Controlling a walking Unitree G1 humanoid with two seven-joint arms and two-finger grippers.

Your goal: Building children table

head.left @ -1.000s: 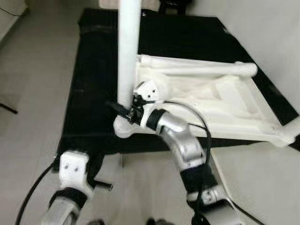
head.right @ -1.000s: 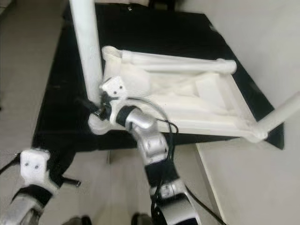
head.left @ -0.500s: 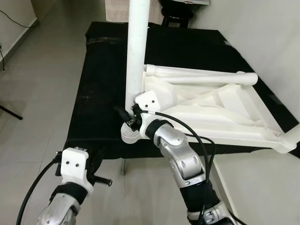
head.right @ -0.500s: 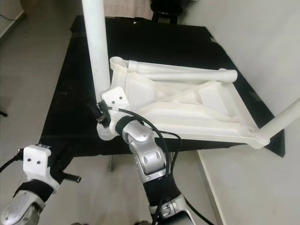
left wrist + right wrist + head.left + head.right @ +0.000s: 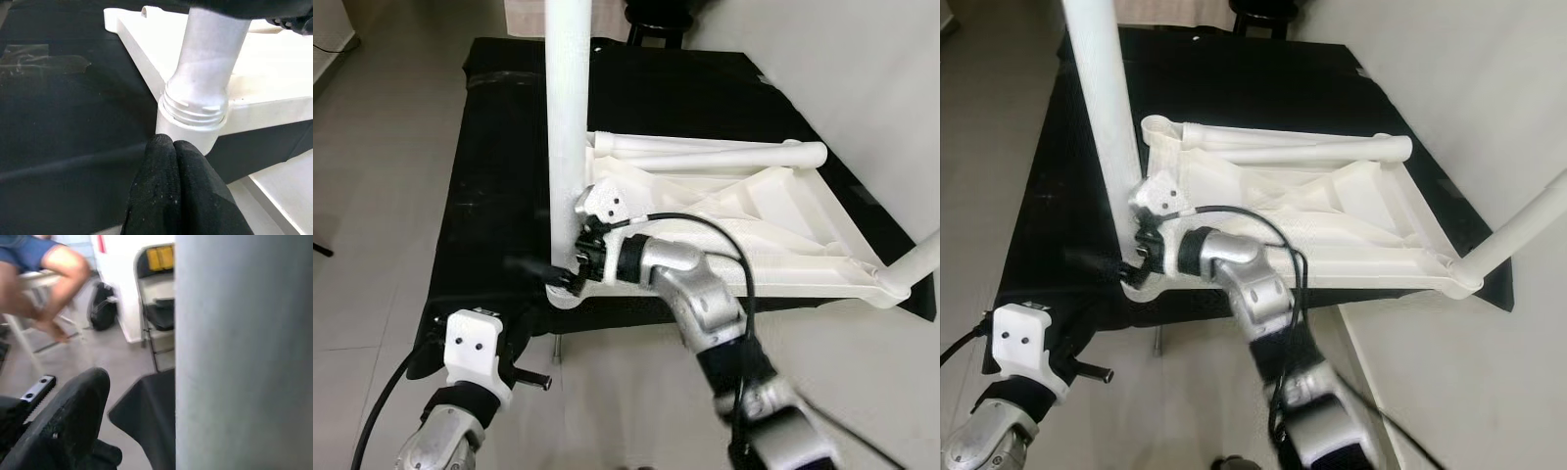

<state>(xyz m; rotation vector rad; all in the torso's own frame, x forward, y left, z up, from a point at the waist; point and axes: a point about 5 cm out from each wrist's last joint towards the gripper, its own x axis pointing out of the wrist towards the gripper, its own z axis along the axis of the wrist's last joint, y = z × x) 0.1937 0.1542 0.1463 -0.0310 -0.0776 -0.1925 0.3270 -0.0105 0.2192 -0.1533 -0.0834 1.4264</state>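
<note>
Right tool [image 5: 570,266] sits at the foot of the upright white leg [image 5: 566,127], one black finger on each side of it, open around the leg just above the corner socket [image 5: 560,294] of the upturned white tabletop [image 5: 773,230]. In the left eye view that tabletop lies underside up on the black-covered worktop [image 5: 499,176], with a second leg [image 5: 705,154] lying along its far edge and a third leg [image 5: 915,264] standing out of the right-hand corner. The left tool [image 5: 524,377] hangs low in front of the worktop's near edge, off the parts.

In the right eye view the step in hand looks like seating or turning this leg into its socket. The next move likely calls for a firm hold low on the leg while it is twisted or pressed home, keeping it upright so the thread does not bind.

From the left wrist view the leg's threaded collar [image 5: 195,105] is in the socket with its ridges showing above the rim, so it may not be fully home. The left tool's fingertips [image 5: 168,161] are pressed together, empty, just short of the socket.

The right wrist view is blurred: the leg [image 5: 244,352] fills one side, one finger [image 5: 73,416] beside it, a person's bare legs [image 5: 46,279] far behind.

Compared with a second ago, the leg and right tool stand in the same corner; the camera has shifted.
</note>
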